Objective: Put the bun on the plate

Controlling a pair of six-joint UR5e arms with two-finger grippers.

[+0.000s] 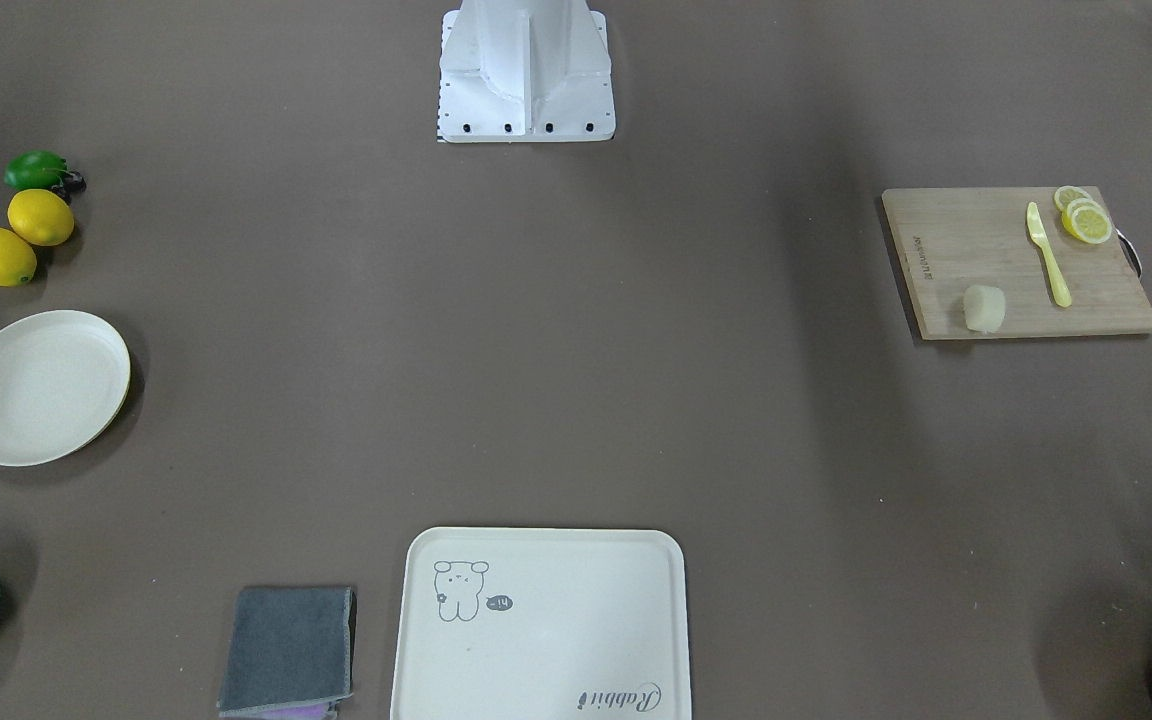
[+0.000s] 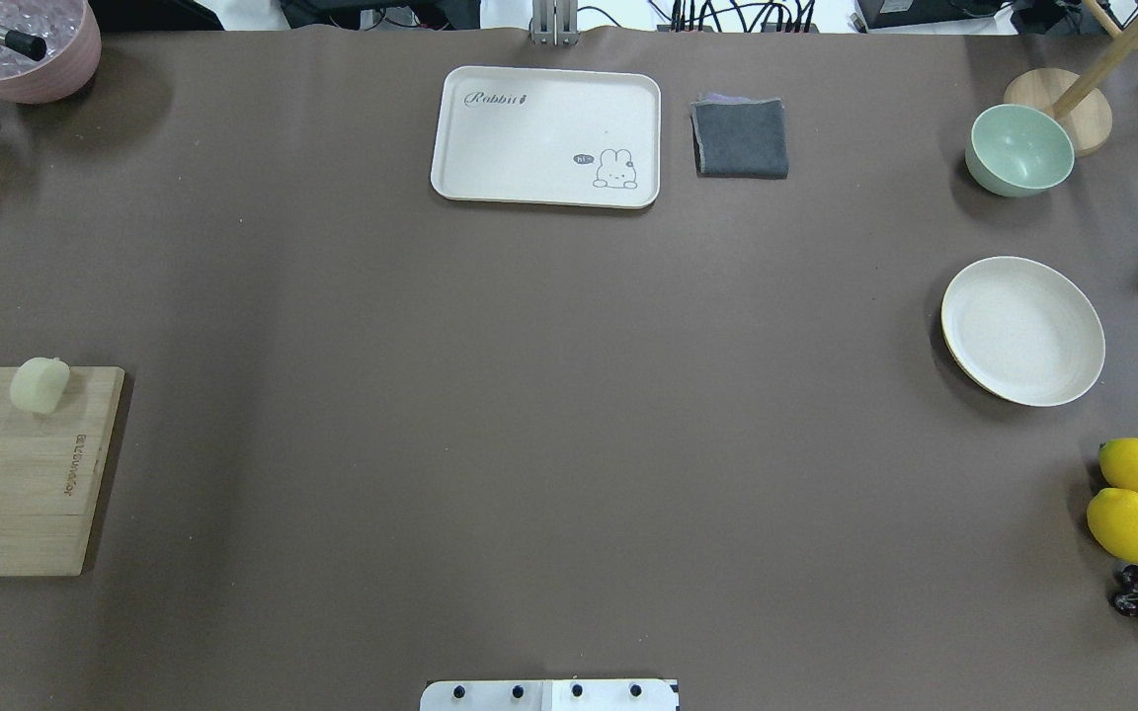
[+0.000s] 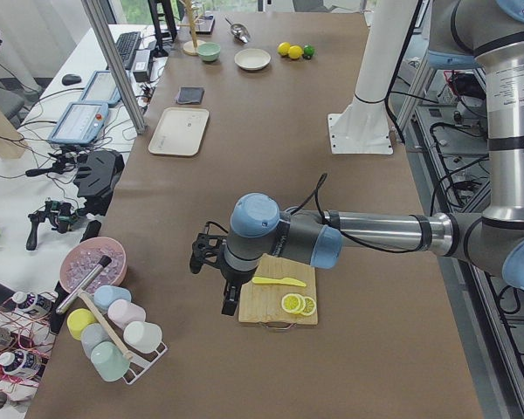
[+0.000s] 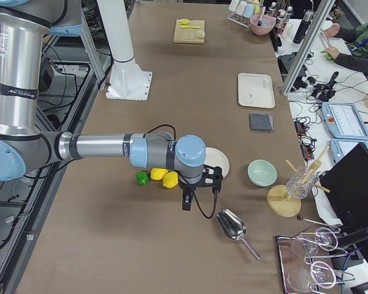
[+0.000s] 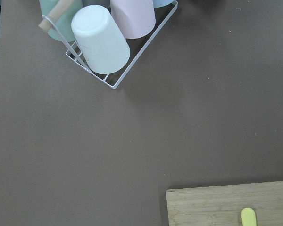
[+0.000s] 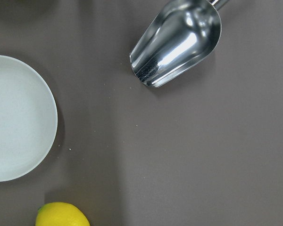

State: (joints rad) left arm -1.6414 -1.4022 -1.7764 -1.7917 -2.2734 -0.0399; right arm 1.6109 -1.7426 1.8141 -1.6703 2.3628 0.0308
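Bun (image 1: 984, 307) at cutting board (image 1: 976, 240) edge; plate (image 1: 36, 385) well apart.

Cream tray (image 2: 529, 148) printed "Rabbit" and "hi"

One bun (image 1: 984, 307), one plate (image 1: 36, 390), two lemons (image 1: 40, 217), maybe three lemon slices (image 1: 1086, 220).

The table (image 1: 576, 350) has a matt brown covering, smooth and without sheen. The cutting board (image 1: 996, 250) near its edge is pale wood with a fine visible grain. On it the bun (image 1: 984, 307) looks smooth and dull, and the knife (image 1: 1048, 255) looks like yellow plastic. The plate (image 1: 36, 385) and tray (image 1: 541, 640) are smooth, matt cream. The scoop (image 6: 177, 42) is polished, mirror-bright metal. The cloth (image 1: 288, 648) is grey woven fabric. The lemons (image 1: 40, 217) have a soft gloss.
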